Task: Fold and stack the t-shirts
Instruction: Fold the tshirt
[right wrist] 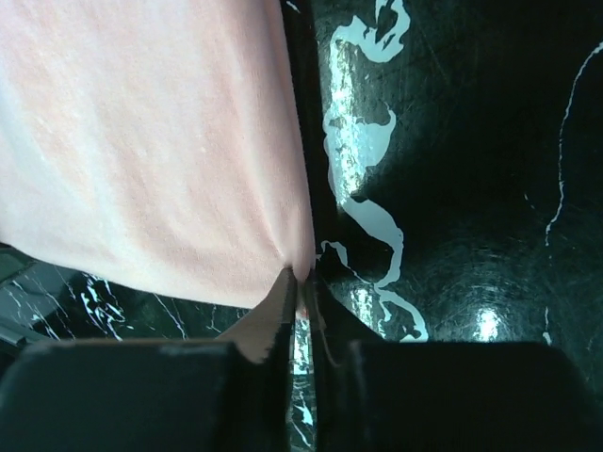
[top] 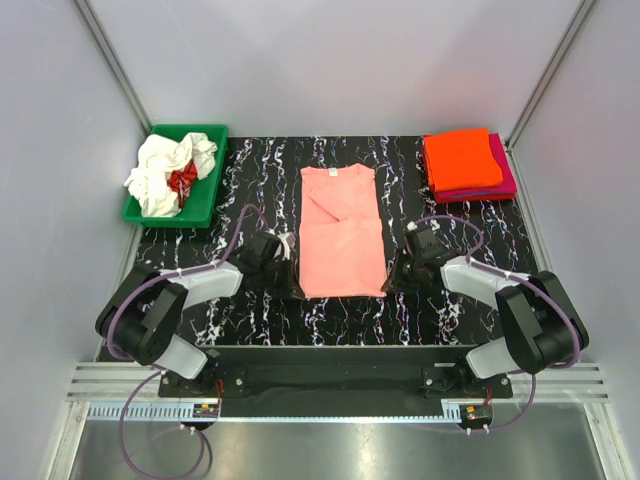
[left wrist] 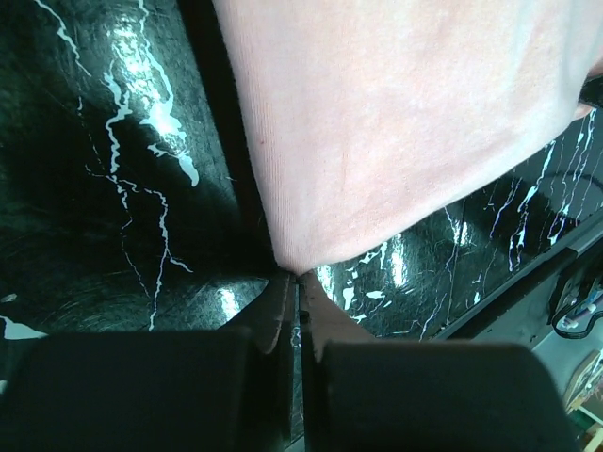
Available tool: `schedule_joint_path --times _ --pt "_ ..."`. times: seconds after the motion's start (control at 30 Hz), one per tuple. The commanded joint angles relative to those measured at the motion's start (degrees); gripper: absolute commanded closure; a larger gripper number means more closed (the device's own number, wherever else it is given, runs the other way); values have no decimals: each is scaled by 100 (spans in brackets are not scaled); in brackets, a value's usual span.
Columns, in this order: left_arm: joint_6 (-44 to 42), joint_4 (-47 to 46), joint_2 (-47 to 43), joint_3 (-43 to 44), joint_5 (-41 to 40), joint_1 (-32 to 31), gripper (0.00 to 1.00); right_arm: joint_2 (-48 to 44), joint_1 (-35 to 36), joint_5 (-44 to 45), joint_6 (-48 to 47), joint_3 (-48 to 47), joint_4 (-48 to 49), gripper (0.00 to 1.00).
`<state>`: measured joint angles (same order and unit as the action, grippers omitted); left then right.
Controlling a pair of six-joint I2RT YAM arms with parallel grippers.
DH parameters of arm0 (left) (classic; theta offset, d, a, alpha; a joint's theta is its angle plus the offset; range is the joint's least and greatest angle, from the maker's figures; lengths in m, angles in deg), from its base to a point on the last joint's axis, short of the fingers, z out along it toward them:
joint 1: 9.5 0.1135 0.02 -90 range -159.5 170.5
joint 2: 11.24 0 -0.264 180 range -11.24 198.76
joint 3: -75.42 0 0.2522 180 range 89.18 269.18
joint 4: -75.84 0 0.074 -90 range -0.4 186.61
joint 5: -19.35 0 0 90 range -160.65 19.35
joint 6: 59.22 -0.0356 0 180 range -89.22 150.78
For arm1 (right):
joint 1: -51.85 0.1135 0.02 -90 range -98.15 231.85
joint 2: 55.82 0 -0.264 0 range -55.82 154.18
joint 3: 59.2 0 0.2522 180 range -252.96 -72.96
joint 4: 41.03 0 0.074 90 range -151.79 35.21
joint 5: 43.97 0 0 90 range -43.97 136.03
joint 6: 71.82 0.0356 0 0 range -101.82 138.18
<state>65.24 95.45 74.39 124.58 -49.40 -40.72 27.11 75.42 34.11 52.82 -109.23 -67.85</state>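
As L end effector [left wrist: 297, 282] & R end effector [right wrist: 301, 287] pinch its near corners, salmon-pink t-shirt [top: 342, 235] lies btwn.

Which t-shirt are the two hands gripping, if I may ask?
The salmon-pink t-shirt, flat mid-table: left hand and right hand each pinch a near corner. Orange and magenta lie stacked far right; white and red are crumpled in the green bin.

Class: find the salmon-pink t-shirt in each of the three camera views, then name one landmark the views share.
Top external: the salmon-pink t-shirt lies folded narrow in the middle of the black white-veined tabletop.
Left wrist: it fills the upper right; its near corner sits at the tips of the left gripper.
Right wrist: it fills the upper left; its near corner sits at the tips of the right gripper.
Shared landmark: the white veins beside the shirt's near hem.
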Motion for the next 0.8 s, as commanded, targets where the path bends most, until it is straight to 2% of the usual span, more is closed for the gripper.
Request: schedule_joint_path --times 0.0,0.07,0.23,0.37,0.5,0.7,0.77 --pt "-184 74 -37 116 -130 -33 100 -119 -11 93 -36 199 -118 95" --pt "-202 293 -281 143 -296 -77 100 -356 -11 129 17 278 -179 100" --pt "-115 689 -1072 134 -604 -279 100 -1138 -2 313 140 357 -653 100" --pt "-1 1032 -1548 47 -746 -524 100 -1736 -11 156 613 611 -1014 99" --pt "87 1024 -1558 -120 -798 -622 100 -2193 -11 76 896 911 -1006 93" --pt "166 629 -1162 -402 -684 -745 100 -2063 51 -47 1045 990 -953 91" --pt "193 488 -1127 -489 -667 -762 100 -1966 121 -47 1115 999 -874 86"
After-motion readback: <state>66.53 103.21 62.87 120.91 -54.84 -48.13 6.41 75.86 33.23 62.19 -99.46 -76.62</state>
